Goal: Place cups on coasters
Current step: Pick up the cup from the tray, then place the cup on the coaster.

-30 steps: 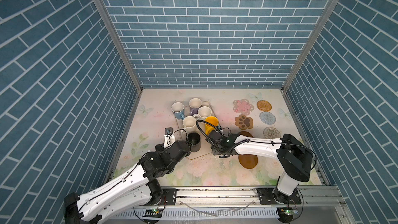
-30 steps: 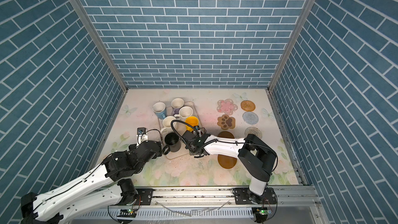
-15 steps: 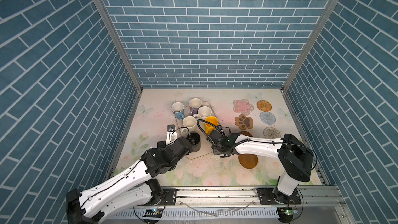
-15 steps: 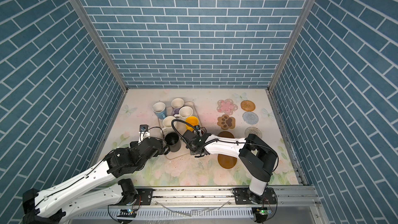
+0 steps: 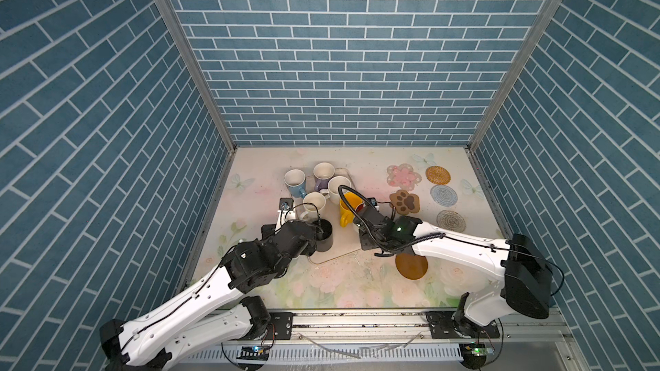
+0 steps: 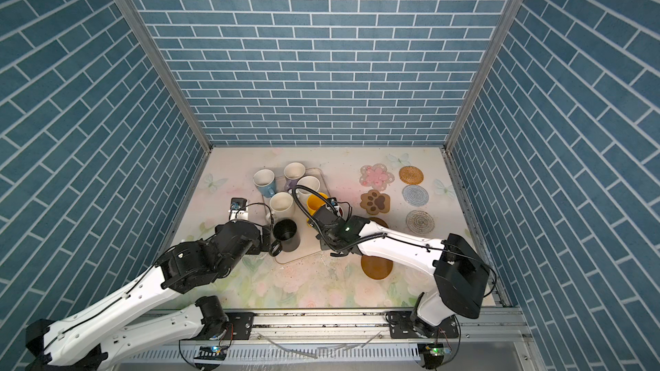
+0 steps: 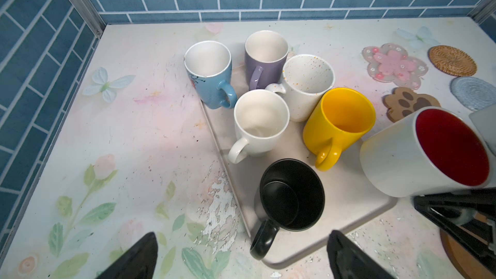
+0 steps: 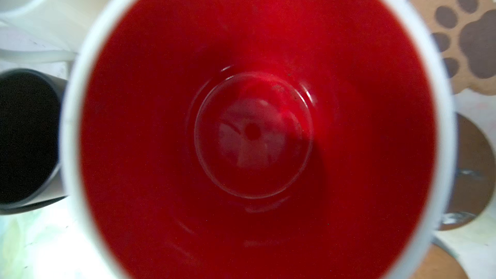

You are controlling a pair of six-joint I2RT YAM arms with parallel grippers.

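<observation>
Red-lined white mug [image 7: 418, 154] tilts over cream tray [image 7: 357, 210] corner, beside yellow mug [image 7: 338, 127]. We see right gripper [image 7: 434, 201] clamped on it. Left gripper [image 7: 241, 261] spread wide, holding nothing, near black mug [image 7: 292, 194] handle. Paw-print coaster [image 7: 410, 103] on bench beyond.

Enclosure walls [image 5: 350, 66]: blue brick pattern, white joints, three sides. Silver metal posts [image 5: 185, 55] at rear corners. Tabletop [image 5: 339, 280]: pale floral and butterfly print, flaked patch [image 7: 222, 210]. Aluminium rail [image 5: 357, 319] along front edge. Even light.
</observation>
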